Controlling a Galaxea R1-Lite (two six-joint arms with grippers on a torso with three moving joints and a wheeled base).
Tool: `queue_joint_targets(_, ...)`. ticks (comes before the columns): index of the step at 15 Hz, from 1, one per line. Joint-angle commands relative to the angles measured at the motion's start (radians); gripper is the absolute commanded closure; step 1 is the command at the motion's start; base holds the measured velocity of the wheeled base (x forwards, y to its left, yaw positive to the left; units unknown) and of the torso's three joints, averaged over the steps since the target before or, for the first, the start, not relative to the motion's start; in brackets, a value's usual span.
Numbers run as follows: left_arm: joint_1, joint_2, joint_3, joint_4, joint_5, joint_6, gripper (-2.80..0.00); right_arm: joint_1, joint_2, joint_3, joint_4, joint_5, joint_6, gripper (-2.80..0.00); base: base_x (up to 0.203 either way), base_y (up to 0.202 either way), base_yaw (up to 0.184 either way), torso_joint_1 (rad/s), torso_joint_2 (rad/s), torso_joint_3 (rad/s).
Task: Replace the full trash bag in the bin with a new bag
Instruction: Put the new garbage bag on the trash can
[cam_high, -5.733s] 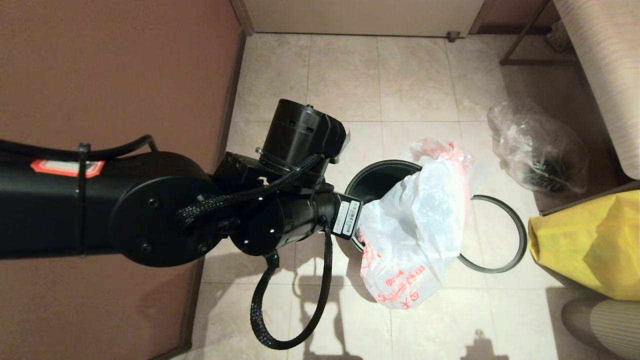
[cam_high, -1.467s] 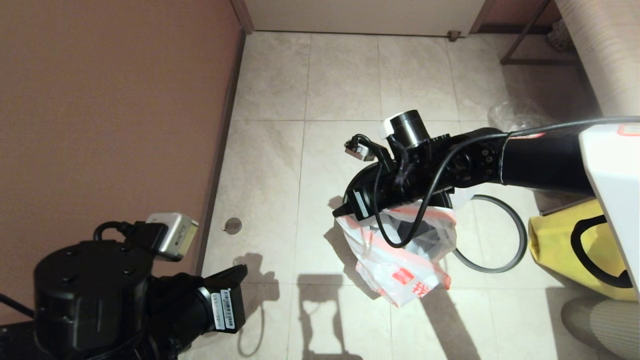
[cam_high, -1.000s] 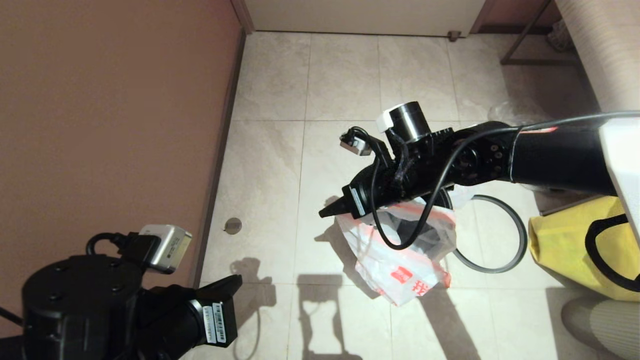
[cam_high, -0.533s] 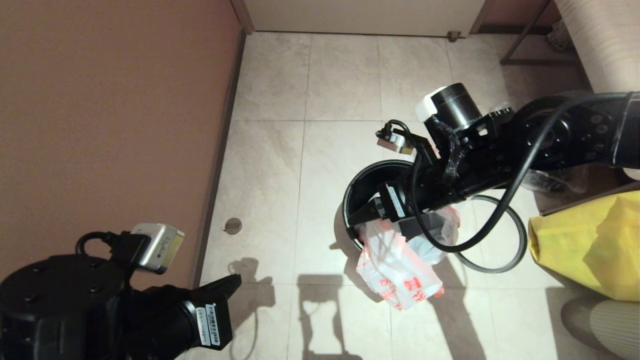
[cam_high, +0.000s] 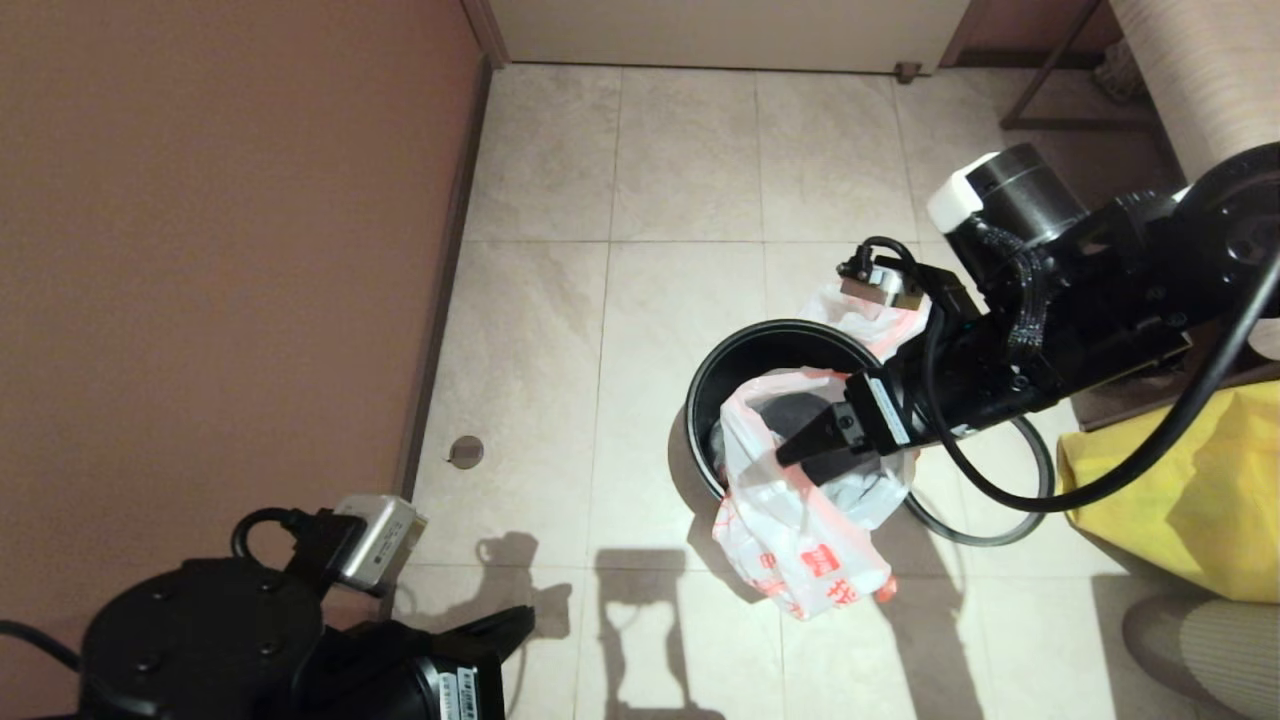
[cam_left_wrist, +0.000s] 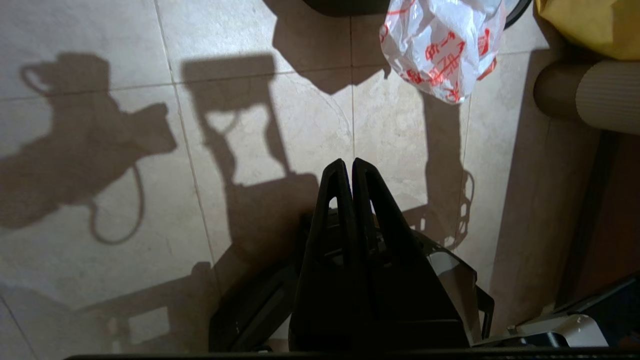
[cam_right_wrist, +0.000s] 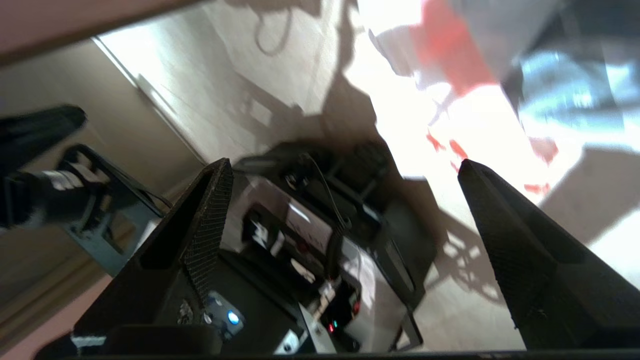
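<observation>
Right gripper (cam_high: 805, 462) positioned above the mouth of the bin (cam_high: 720, 375), arm reaching in from the right side of the head view. Fingers (cam_right_wrist: 200, 230) spread wide in the right wrist view, nothing between them — no grip on any bag.

New bag (cam_high: 800, 520) draped over the near rim of the bin: upper part opened into the pail, orange-red band showing along its edge, lower part hanging down the outside wall onto the floor tiles (cam_high: 680, 160) with red print facing up. Dark shape visible through the plastic inside the pail; not identifiable. Same bag visible in the left wrist view (cam_left_wrist: 440, 47) as a crumpled white-and-red lobe resting on the tile. A further fold of white-and-red plastic (cam_high: 870, 320) showing at the far rim of the bin, behind the right wrist camera; cannot tell whether part of the same bag.

Loose grey ring (cam_high: 1035, 500) lying flat on the floor just beside the bin on the right, partly hidden under the right arm. Yellow bag (cam_high: 1190, 490) at the right edge, near the ring.

Left gripper (cam_left_wrist: 348, 172) low at the near left of the head view, close to the brown wall (cam_high: 220, 220), well apart from the bin. Fingers pressed together tip to tip, holding nothing — pointed over bare tile.

Full trash bag not identifiable in these views.
</observation>
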Motion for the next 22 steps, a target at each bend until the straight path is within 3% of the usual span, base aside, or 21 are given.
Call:
queue_joint_targets(1,-0.002,0.043,0.005,-0.003,-0.004,-0.01,0.0,-0.005,-0.047,0.065,0.004,-0.015,0.0,-2.8,0.0,0.0,0.0,0.0,0.0,0.0)
queue_joint_targets(2,0.0,0.076,0.004,-0.005,-0.008,-0.016,0.0,-0.005,-0.053,0.112,0.0,-0.055,0.0,0.0,0.0,0.0,0.0,0.0,0.0,0.0)
queue_joint_targets(5,0.007,0.23,0.011,-0.104,-0.01,-0.023,0.0,-0.014,-0.05,0.21,-0.028,-0.099,0.01,0.0,0.0,0.0,0.0,0.0,0.0,0.0)
queue_joint_targets(7,0.048,0.327,0.001,-0.167,-0.013,0.036,0.0,-0.013,-0.051,0.236,-0.031,-0.102,0.018,0.0,0.0,0.0,0.0,0.0,0.0,0.0)
queue_joint_targets(9,0.142,0.417,-0.048,-0.259,-0.051,0.194,0.0,-0.026,-0.065,0.236,-0.051,-0.103,0.109,0.0,0.0,0.0,0.0,0.0,0.0,0.0)
queue_joint_targets(11,0.227,0.499,-0.106,-0.356,-0.138,0.368,0.0,-0.07,-0.128,0.27,-0.064,-0.099,0.169,0.0,0.0,0.0,0.0,0.0,0.0,0.0)
queue_joint_targets(13,0.257,0.591,-0.199,-0.399,-0.24,0.444,0.0,-0.117,-0.202,0.32,-0.065,-0.097,0.178,0.0,0.0,0.0,0.0,0.0,0.0,0.0)
queue_joint_targets(14,0.257,0.646,-0.259,-0.4,-0.261,0.474,-2.8,-0.143,-0.239,0.333,-0.065,-0.093,0.185,0.0,0.0,0.0,0.0,0.0,0.0,0.0)
queue_joint_targets(16,0.235,0.722,-0.39,-0.358,-0.28,0.55,-2.8,-0.184,-0.289,0.347,-0.067,-0.082,0.221,0.0,0.0,0.0,0.0,0.0,0.0,0.0)
queue_joint_targets(20,0.17,0.748,-0.574,-0.176,-0.275,0.628,-2.8,-0.24,-0.323,0.348,-0.108,0.022,0.248,0.0,0.0,0.0,0.0,0.0,0.0,0.0)
queue_joint_targets(22,0.175,0.76,-0.608,-0.169,-0.185,0.801,-2.8,-0.249,-0.358,0.349,-0.137,0.064,0.256,0.0,0.0,0.0,0.0,0.0,0.0,0.0)
